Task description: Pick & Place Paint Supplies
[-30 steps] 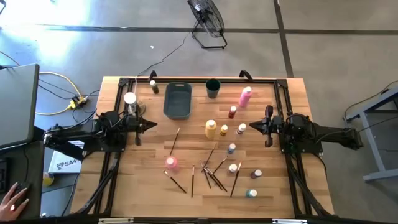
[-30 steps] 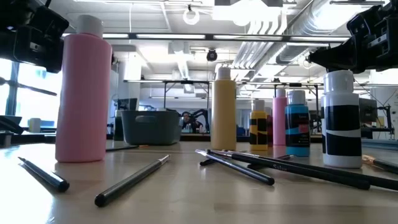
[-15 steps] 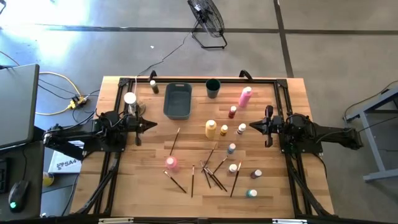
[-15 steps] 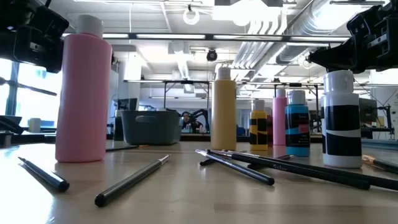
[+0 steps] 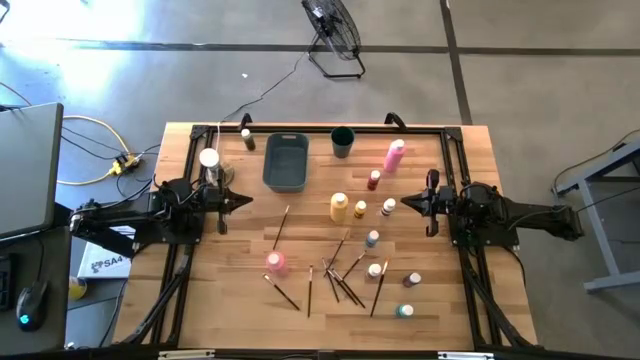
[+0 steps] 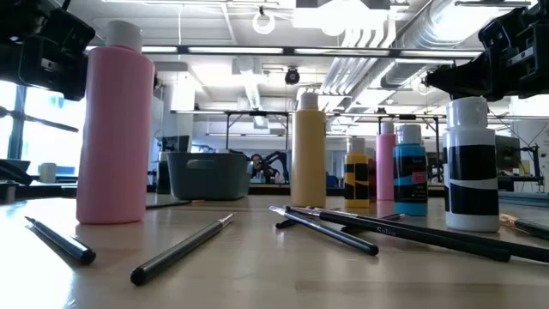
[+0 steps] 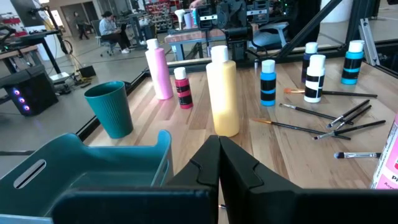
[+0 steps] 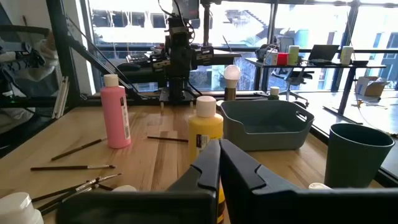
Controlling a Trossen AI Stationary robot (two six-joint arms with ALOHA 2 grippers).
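Fingers of the left gripper [image 5: 243, 200] are pressed together with nothing between them, hovering at the left side of the wooden slatted surface [image 5: 240, 290] and aimed toward its middle; fingers of the right gripper [image 5: 406, 203] are likewise closed and empty at the right side, aimed back toward the left arm. Between them the paint supplies are spread out. A tall yellow squeeze bottle [image 5: 339, 207] stands upright near the centre, with a small yellow white-capped bottle [image 5: 360, 210] just beside it and a white-capped bottle [image 5: 388, 208] beyond that. A tall pink squeeze bottle [image 5: 394, 155] stands upright toward the far right, a small red bottle [image 5: 374, 180] near it. A second pink bottle [image 5: 276, 262] stands upright nearer the front. One thin dark-handled paintbrush [image 5: 281, 227] lies alone, its long axis running diagonally from the front left to the far right. A cluster of paintbrushes [image 5: 342, 275] lies crossed at the front centre, mostly pointing along front-to-back diagonals. Small white-capped bottles [image 5: 374, 270] stand among and right of them, including a teal one [image 5: 404, 311] at the front. A grey-blue rectangular plastic bin [image 5: 285, 161] and a dark green ribbed cup [image 5: 342, 141] sit at the far edge.
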